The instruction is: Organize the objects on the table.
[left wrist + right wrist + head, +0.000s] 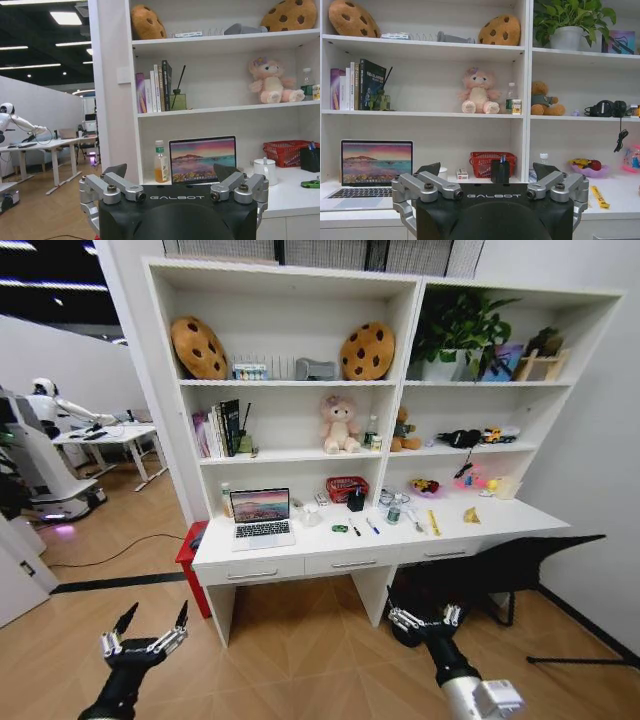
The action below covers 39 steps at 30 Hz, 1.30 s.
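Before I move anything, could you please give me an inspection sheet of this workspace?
Surface: white desk, drawers shut.
Job's things: open laptop at the desk's left; green toy, black pen and blue pen lie loose mid-desk.
Clutter: red basket, orange-drink bottle, yellow strip.
Grippers: left pincer and right pincer both open, empty, held well above desk height short of the desk.
Cables: black cord on the floor, left.
Surroundings: black chair at right, another robot far left.
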Motion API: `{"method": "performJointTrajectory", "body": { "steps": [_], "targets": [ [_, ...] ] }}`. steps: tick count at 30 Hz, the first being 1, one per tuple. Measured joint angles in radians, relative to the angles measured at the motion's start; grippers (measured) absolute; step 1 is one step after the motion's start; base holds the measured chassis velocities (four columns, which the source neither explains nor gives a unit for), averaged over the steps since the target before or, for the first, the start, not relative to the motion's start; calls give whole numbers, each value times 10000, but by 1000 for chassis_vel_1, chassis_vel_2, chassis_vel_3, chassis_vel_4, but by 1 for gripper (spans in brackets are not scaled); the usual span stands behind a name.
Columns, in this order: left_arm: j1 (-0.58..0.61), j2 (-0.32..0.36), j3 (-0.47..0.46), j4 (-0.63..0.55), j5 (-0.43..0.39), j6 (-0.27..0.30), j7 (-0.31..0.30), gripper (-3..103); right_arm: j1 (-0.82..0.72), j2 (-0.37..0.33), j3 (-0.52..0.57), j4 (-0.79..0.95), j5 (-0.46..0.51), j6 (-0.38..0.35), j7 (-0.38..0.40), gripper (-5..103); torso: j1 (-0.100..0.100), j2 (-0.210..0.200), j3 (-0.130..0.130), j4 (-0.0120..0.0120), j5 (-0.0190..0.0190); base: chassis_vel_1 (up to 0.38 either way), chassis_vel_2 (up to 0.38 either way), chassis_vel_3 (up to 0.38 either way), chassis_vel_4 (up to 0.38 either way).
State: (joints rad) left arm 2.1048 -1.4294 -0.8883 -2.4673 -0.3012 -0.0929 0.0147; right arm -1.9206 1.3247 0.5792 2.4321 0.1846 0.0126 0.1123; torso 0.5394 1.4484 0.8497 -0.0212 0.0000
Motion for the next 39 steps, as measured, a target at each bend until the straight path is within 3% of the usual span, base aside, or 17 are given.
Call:
{"method": "performJointTrajectory", "body": {
  "steps": [19, 20, 30, 39],
  "targets": [
    [203, -6, -2, -148, 191, 2, 96, 98, 262, 227, 12, -55, 254, -137, -98, 100, 0, 0, 0, -2, 0, 0, 0, 0, 0],
    [213, -38, -5, -169, 195, -2, 103, 94, 307, 206, 17, -82, 275, -160, -101, 100, 0, 0, 0, -1, 1, 0, 0, 0, 0],
    [200, -130, 85, -85, 392, -33, 165, 98, 322, 214, 35, -150, 340, -187, -146, 100, -1, 0, 0, -1, 0, 0, 0, 0, 0],
    [194, -180, 89, -57, 510, -50, 165, 97, 316, 242, -4, -157, 477, -176, -179, 100, -1, 0, 0, 1, 4, -113, 114, 144, -128]
  ]
}}
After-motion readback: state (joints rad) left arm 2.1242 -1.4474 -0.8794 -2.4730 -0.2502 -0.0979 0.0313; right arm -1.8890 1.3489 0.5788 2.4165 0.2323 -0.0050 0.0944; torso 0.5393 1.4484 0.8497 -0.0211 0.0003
